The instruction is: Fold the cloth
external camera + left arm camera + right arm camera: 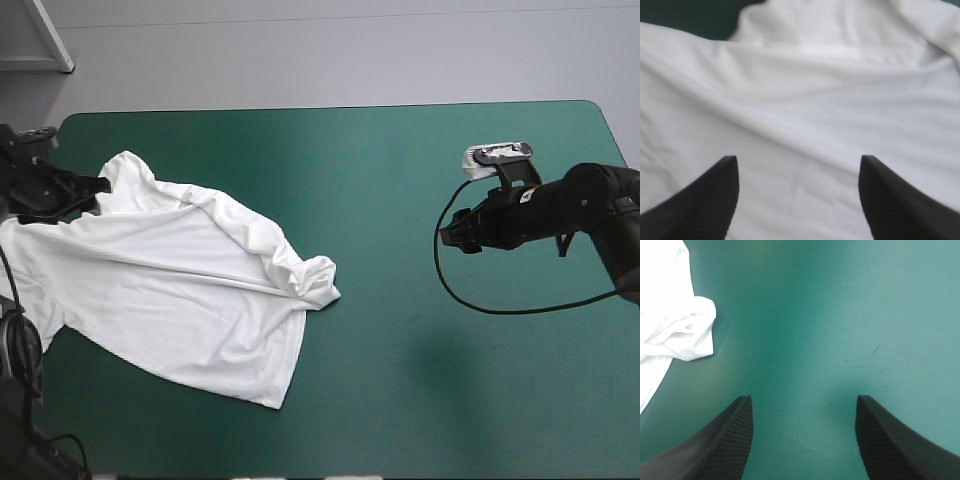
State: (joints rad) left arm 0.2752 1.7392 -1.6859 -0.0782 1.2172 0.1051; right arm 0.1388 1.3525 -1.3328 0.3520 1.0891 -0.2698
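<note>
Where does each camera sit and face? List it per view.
High view: above and behind the robot, looking down on the teal-green table; both arms show, left gripper at the T-shirt, right gripper over bare cover.
Left wrist view: above that wrist, facing the T-shirt close up; its open fingers show.
Right wrist view: above that wrist, facing bare cover; open fingers show.
Shared: the T-shirt's bunched corner, in high and right wrist views.
</note>
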